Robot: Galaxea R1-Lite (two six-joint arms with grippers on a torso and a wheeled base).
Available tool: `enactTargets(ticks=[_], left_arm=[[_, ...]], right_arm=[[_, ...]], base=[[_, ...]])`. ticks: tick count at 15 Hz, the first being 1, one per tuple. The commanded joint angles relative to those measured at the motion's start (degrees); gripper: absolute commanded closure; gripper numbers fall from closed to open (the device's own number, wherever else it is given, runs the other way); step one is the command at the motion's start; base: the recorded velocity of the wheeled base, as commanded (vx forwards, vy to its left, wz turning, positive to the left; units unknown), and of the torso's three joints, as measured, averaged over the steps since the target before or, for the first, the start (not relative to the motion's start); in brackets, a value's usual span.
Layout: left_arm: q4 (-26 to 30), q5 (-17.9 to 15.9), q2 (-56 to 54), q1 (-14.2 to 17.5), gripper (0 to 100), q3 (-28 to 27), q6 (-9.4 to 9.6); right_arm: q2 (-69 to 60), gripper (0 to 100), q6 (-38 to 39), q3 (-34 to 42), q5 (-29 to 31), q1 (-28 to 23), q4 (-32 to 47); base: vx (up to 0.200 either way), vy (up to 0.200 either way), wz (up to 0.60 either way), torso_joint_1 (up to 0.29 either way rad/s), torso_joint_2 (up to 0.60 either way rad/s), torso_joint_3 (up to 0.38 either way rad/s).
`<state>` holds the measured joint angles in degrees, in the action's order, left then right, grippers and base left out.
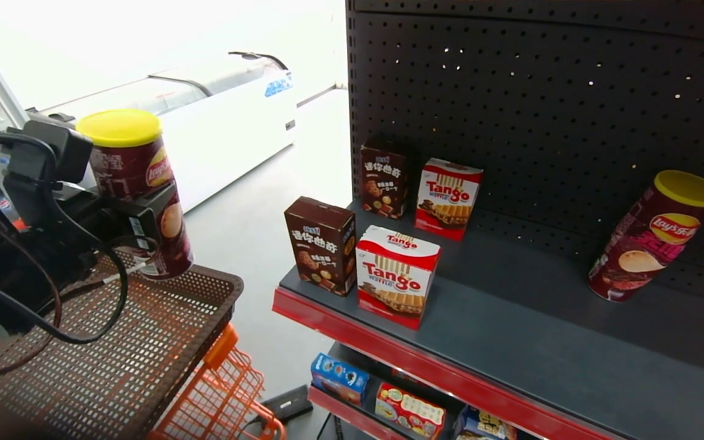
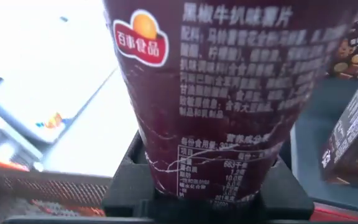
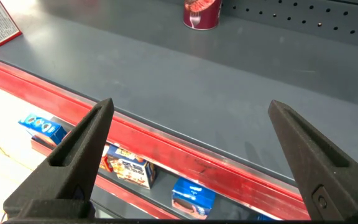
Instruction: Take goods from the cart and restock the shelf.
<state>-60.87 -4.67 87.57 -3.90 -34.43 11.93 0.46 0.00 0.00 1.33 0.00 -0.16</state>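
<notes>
Over the cart [image 1: 144, 342], the left gripper [image 1: 151, 215] is clamped on a yellow-lidded can [image 1: 135, 165], held above the mesh basket. The right gripper [image 3: 191, 112] hangs with fingers spread wide above the shelf [image 1: 511, 318] by its red front edge. A second can [image 1: 651, 238] stands near the back panel [image 1: 572, 110], well apart from four boxes [image 1: 395, 275] at the left end.

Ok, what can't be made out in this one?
- Head view: the left arm covers part of the basket, so leftover stock is unclear.
- Left wrist view: the held can is cut off by the frame edge, lid included.
- Right wrist view: the shelf can is cut off by the frame edge.
- Head view: the red lip hides part of the lower packs.
</notes>
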Motion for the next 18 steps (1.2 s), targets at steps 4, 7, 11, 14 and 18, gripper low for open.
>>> enactTargets(ticks=[4,7,11,14,18], left_arm=[[0.6,1.2,-8.5,-9.4,100,6.7,-2.71],[0.2,-2.5,-6.5,-12.4,100,3.1,-2.79],[0.6,-8.7,-6.6,-18.0,100,2.5,-5.96],[-1.8,-10.1,-4.2,-19.1,100,0.9,-5.96],[-1.8,-12.9,-4.6,-21.6,100,0.9,-6.84]], right_arm=[[0.0,0,0.0,0.0,0.0,0.0,0.0],[0.0,0,0.0,0.0,0.0,0.0,0.0],[0.0,0,0.0,0.0,0.0,0.0,0.0],[0.0,0,0.0,0.0,0.0,0.0,0.0],[0.0,0,0.0,0.0,0.0,0.0,0.0]], base=[[0.0,0.0,0.0,0.0,0.0,0.0],[0.0,0.0,0.0,0.0,0.0,0.0],[0.0,0.0,0.0,0.0,0.0,0.0],[0.0,0.0,0.0,0.0,0.0,0.0],[0.0,0.0,0.0,0.0,0.0,0.0]])
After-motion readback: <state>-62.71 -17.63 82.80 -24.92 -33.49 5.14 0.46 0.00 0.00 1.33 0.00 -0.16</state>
